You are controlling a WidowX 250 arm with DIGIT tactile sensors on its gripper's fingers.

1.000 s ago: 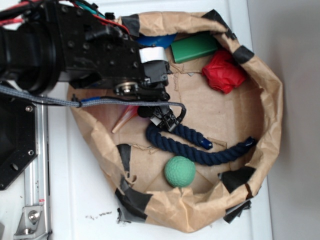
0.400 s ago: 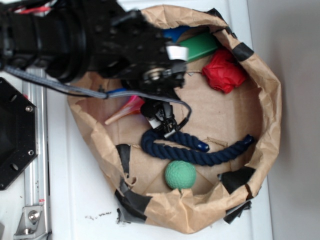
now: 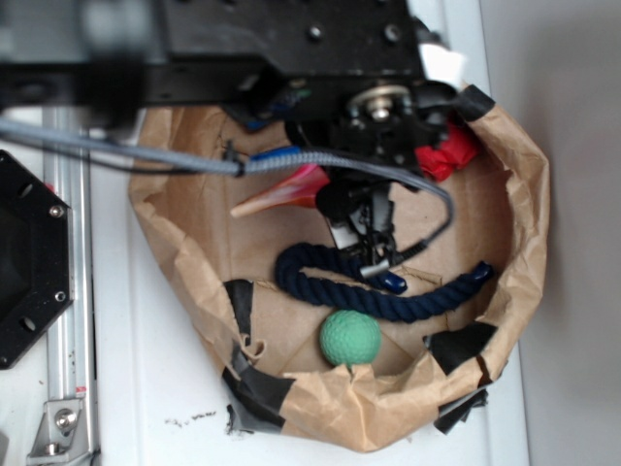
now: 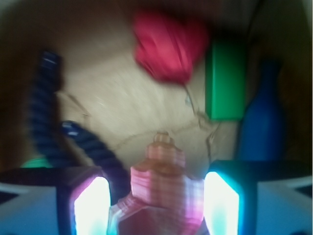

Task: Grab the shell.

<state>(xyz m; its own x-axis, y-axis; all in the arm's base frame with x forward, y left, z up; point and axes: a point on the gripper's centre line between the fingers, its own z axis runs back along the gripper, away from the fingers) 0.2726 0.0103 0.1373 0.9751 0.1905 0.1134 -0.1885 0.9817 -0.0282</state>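
Observation:
The shell [image 4: 161, 181], pink-orange and ridged, fills the gap between my two lit fingertips in the wrist view, and its sides meet both pads. My gripper [image 4: 157, 193] is shut on the shell. From outside, the shell [image 3: 286, 190] sticks out to the left from under the black arm, its pale pointed tip aimed left and held above the bag floor. The arm hides the fingers themselves in that view.
All of this is inside a crumpled brown paper bag [image 3: 529, 223] with taped walls. A navy rope [image 3: 398, 296] lies just below the gripper, with a green ball [image 3: 349, 337] under it. A red cloth [image 3: 448, 155], green block [image 4: 225, 81] and blue bottle [image 4: 261, 122] sit beyond.
The arm has risen and shifted a little right. The shell went with it, moving right and up away from the bag's left wall. Rope and ball stay put.

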